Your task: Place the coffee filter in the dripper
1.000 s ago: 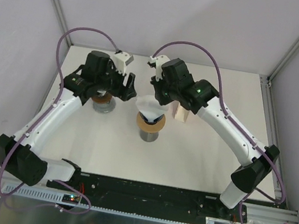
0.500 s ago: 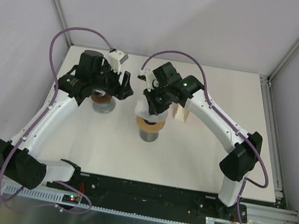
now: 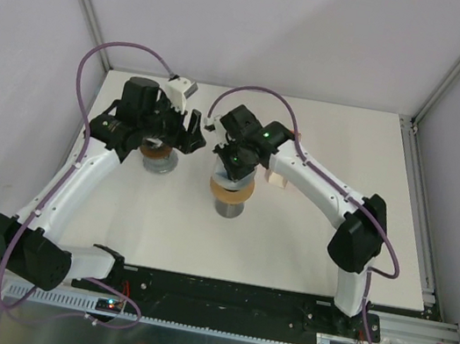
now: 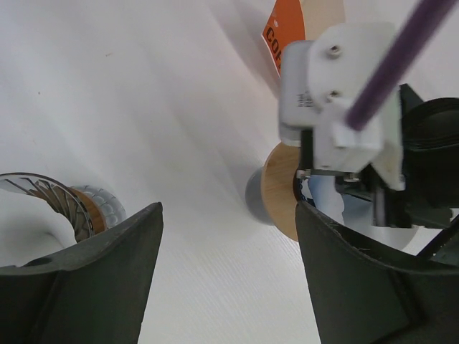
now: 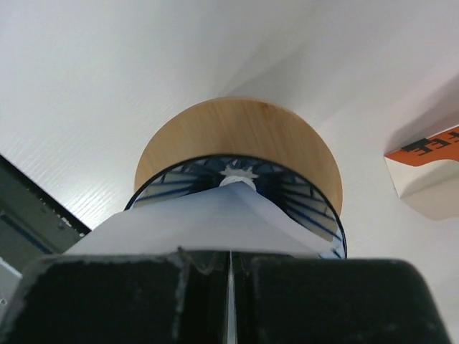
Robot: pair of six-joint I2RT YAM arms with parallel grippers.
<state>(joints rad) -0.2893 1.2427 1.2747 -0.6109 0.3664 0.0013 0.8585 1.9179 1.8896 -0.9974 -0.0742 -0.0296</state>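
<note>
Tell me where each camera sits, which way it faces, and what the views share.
Top external: above and behind the bases, looking down on the table; left arm and right arm show whole.
Left wrist: on the left arm, facing across the table past the open left gripper toward the dripper.
Right wrist: above the dripper, looking down; right gripper shut on the filter fills the bottom.
Shared: all three show the dripper.

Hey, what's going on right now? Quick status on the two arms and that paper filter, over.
Right fingers shut on coffee filter. Filter at the dripper mouth, not released. Left fingers open, empty, aside. Nothing blocking.
</note>
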